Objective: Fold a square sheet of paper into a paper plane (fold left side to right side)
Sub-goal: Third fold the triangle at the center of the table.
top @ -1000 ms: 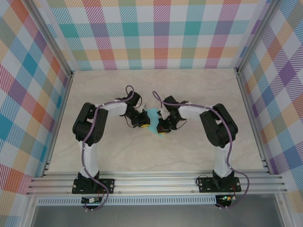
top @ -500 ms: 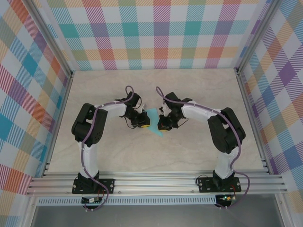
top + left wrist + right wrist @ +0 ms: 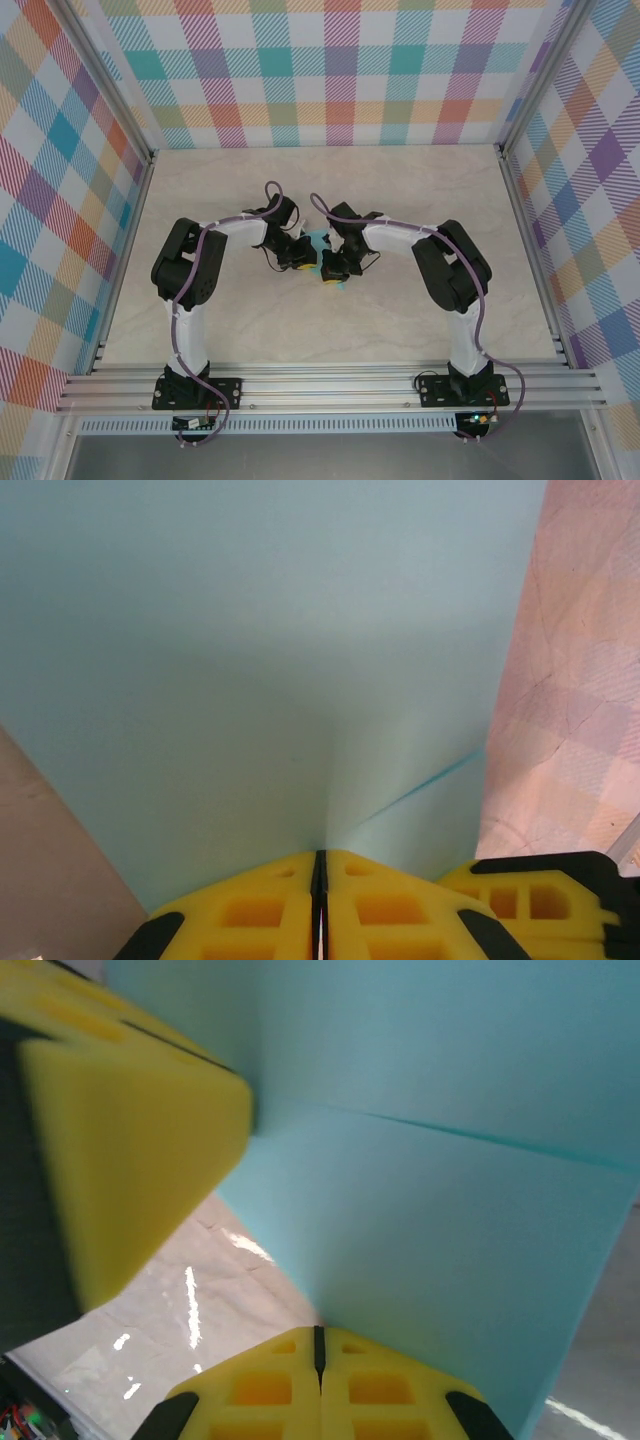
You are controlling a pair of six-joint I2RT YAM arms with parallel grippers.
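Item: square sheet of paper [image 3: 270, 660], partly creased, at the centre of the surface [image 3: 420, 320] between both claws | left claw [image 3: 320, 865]: closed, pinching the sheet's edge | right claw [image 3: 320, 1338]: shut, tips at the paper, hold unclear | Handling: carry left flap rightward evenly; align edges before pressing.

The sheet of paper [image 3: 250, 660] is plain turquoise-blue, and the finger pads [image 3: 260, 915] are yellow. The table [image 3: 400, 200] is marbled beige; the walls [image 3: 340, 70] carry a multicoloured pastel plaid.

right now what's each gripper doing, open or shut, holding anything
left gripper: closed, pinching the blue paper
right gripper: closed, tips against the paper, grip cannot be told
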